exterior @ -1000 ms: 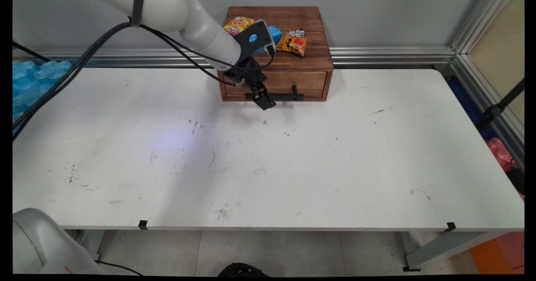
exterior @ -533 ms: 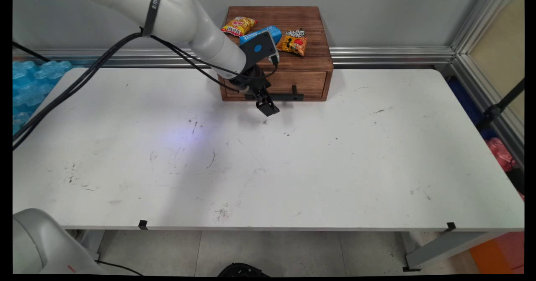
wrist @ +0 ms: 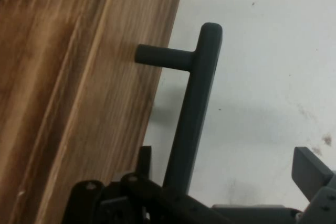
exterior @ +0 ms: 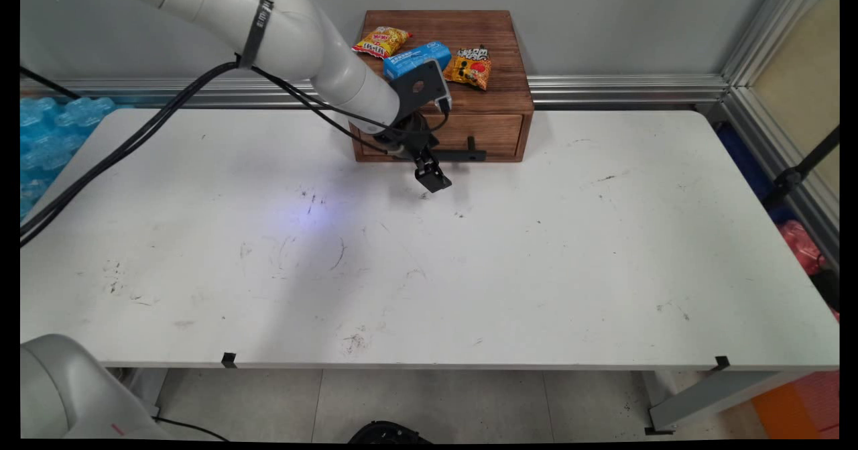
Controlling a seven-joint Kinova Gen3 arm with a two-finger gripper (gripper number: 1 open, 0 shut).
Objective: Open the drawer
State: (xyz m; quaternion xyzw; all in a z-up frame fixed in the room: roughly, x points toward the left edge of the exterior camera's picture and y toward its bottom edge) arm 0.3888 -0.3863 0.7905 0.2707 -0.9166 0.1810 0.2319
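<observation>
Main view, one wooden drawer box, three snack packets, end effector apparently open

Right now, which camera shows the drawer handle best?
The hand view: the black handle fills the frame, its bar and one post clear against the wooden drawer front. In the main view the handle is small, and the gripper covers its left end.

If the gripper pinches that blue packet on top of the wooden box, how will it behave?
The blue packet looks like a cardboard carton, so it would probably stay stiff rather than crumple and flex. It seems small and box-shaped, so likely light. Its glossy surface may be slippery. It lies flat on the box, so rolling seems unlikely.
</observation>
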